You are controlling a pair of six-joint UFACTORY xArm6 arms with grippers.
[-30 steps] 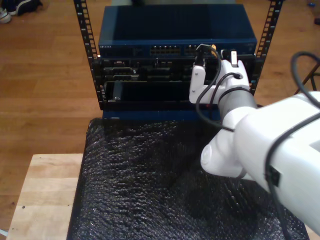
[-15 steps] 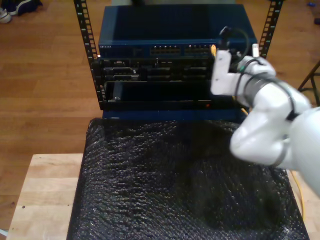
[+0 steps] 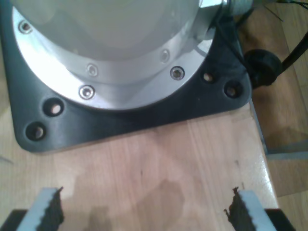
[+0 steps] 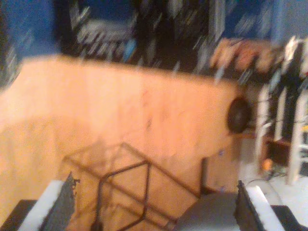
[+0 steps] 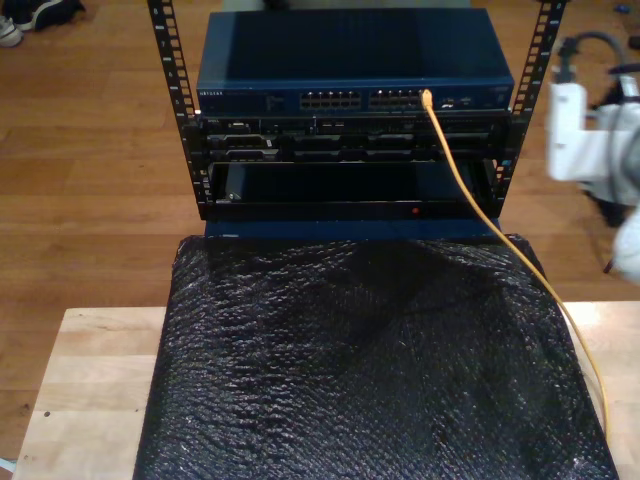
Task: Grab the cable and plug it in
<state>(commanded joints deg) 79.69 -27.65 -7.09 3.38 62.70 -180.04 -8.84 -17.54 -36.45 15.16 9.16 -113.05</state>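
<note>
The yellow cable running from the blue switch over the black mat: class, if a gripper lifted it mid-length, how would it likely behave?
The yellow cable would probably flop, since it is thin and hangs in a loose curve from the blue switch over the black mat. It looks light for its length. Its far end seems plugged in, so a lift would likely tug at the port.

Warm wooden floor (image 5: pixel 90 160) surrounds a pale wooden table (image 5: pixel 85 390).
</note>
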